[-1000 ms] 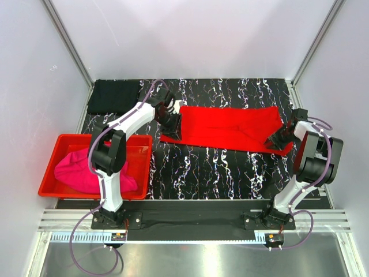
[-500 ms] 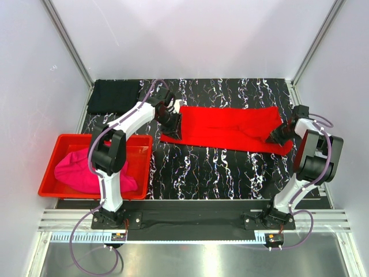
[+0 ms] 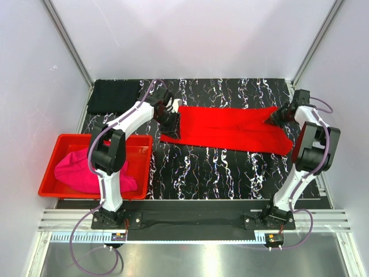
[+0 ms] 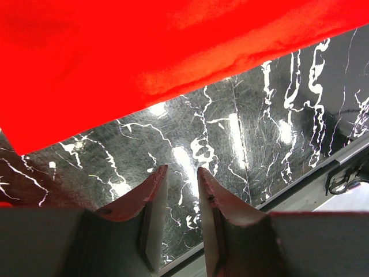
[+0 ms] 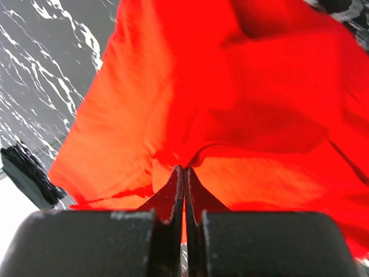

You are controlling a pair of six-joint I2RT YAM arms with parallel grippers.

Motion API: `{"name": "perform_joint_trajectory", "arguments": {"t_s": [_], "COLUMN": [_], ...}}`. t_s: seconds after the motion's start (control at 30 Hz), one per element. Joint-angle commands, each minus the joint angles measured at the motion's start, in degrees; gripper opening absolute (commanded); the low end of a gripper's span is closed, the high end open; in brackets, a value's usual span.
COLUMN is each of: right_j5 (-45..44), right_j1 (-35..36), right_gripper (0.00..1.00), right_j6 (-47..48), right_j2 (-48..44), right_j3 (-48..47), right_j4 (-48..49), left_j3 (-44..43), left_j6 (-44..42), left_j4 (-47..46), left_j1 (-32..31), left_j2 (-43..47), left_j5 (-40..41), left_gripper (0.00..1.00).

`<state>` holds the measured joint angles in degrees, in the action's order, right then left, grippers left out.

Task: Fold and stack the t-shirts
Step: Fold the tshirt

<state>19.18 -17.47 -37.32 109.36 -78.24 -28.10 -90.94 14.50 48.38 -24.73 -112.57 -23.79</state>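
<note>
The red shirt (image 3: 225, 127) lies spread as a long band across the middle of the top view, flat on the table (image 3: 230, 170), with its right end well short of the right edge of the frame. It is thin, limp cloth, light and with no stiffness. I judge it will sag from whatever point I lift and drag over the table in folds rather than move as one piece. It cannot break, but a single pinch will bunch it.

In the right wrist view the cloth puckers into a small ridge where the right gripper (image 5: 184, 168) has its jaws shut tight on a fold. In the top view that grip is at the shirt's upper right corner.

The left gripper (image 4: 181, 170) sits at the shirt's left end. In its wrist view the jaws stand a narrow gap apart with only table showing between them. The red edge runs across the upper part of that frame, clear of the tips. So I have one corner only.

To my mind the good holds are the corners or the hem at both ends, taken together, so the cloth comes taut between the arms for a fold.

The black shirt (image 3: 112, 95) lies folded flat in the upper left of the top view. The pink shirt (image 3: 78, 170) lies heaped in the bin (image 3: 49, 183) at the left edge.
</note>
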Motion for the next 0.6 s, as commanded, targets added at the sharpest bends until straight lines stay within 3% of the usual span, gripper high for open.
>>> {"name": "perform_joint_trajectory", "arguments": {"t_s": [0.0,0.57], "right_j5": [1.56,6.21], "right_j1": [1.83,5.43], "right_gripper": [0.00,0.04], "right_j6": [-1.87,-2.41], "right_j2": [3.91,17.28], "right_j3": [-5.77,-21.95], "right_j4": [1.64,-1.34], "left_j3": [-0.21,1.82], "left_j6": [-0.53,-0.09], "left_j4": [-1.18,-1.97], "left_j1": [1.00,1.88], "left_j2": [1.30,2.36], "left_j5": [-1.26,-1.08], "left_gripper": [0.32,0.32]}}
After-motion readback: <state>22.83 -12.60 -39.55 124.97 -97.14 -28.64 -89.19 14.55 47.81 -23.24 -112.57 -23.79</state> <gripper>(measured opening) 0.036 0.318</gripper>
